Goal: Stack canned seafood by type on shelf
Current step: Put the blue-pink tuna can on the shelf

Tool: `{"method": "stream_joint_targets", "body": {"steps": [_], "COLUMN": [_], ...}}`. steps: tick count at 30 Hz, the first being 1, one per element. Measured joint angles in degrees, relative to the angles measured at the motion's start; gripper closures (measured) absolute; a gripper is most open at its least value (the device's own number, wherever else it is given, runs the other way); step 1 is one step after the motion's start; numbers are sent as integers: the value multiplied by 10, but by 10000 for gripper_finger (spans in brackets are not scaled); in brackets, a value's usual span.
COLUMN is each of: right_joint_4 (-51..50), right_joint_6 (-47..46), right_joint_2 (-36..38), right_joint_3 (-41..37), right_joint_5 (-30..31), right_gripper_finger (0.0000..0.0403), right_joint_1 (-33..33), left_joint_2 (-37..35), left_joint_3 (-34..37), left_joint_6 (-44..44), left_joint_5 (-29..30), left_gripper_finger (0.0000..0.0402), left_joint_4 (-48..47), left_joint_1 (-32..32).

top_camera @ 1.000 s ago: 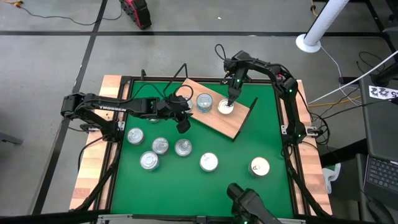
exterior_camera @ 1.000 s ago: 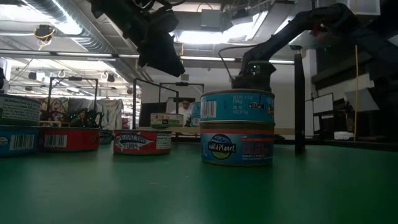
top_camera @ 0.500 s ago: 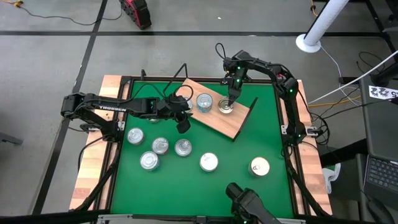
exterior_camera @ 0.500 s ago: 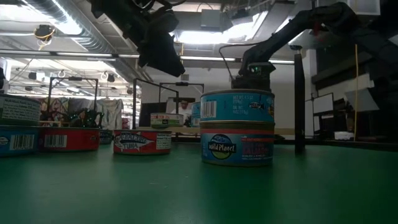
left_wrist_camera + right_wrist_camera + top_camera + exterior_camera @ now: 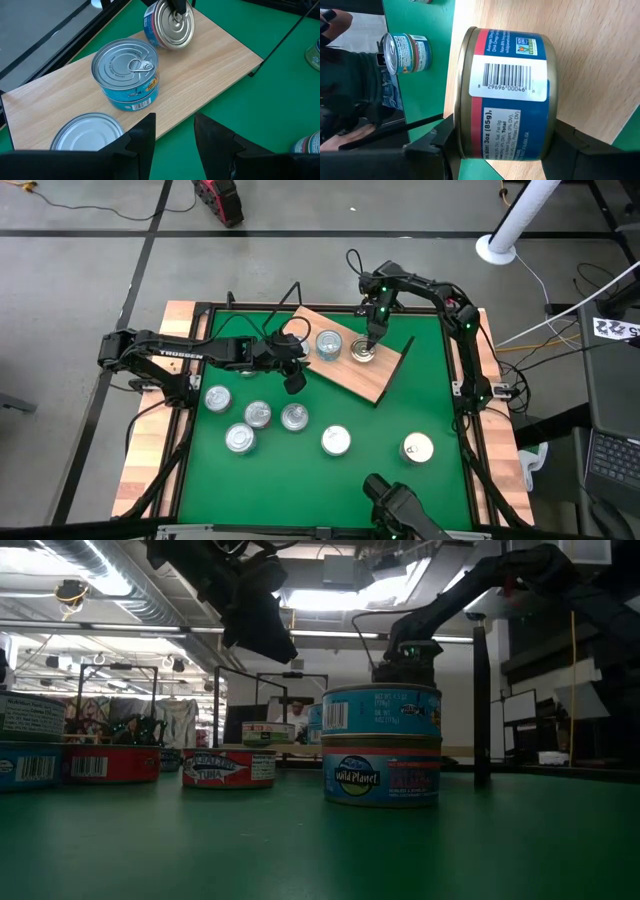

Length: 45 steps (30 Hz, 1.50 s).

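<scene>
The wooden shelf [image 5: 355,358] sits tilted at the table's 12 o'clock, its right corner close to the mat edge, with open green at 6 o'clock. The right gripper [image 5: 366,348] is clamped around a tin [image 5: 506,95] with a blue and red label, on the shelf's right half. A stacked pair of tins [image 5: 129,72] stands just left of it. The left gripper [image 5: 174,135] hangs off the shelf's 9 o'clock edge, fingers apart and empty. More tins [image 5: 258,414] are spread over the mat.
</scene>
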<state>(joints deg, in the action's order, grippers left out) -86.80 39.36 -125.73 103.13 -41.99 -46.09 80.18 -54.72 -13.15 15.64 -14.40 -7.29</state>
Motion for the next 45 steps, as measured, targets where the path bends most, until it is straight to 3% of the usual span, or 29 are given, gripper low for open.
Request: {"method": "stream_joint_targets", "body": {"steps": [10, 20, 24, 45], "right_joint_4": [18, 52, 56, 39], "right_joint_6": [-6, -36, -36, -64], "right_joint_2": [0, -3, -3, -3], "right_joint_3": [0, -2, -2, -1], "right_joint_5": [0, 92, 100, 88], "right_gripper_finger": [204, 132, 120, 168], "right_joint_1": [0, 0, 0, 0], "left_joint_2": [0, 0, 0, 0], "left_joint_3": [0, 0, 0, 0], "left_joint_6": [0, -3, -3, -6], "left_joint_5": [0, 0, 0, 0], "left_gripper_finger": [273, 273, 273, 273], "left_joint_4": [0, 0, 0, 0], "left_joint_1": [0, 0, 0, 0]}}
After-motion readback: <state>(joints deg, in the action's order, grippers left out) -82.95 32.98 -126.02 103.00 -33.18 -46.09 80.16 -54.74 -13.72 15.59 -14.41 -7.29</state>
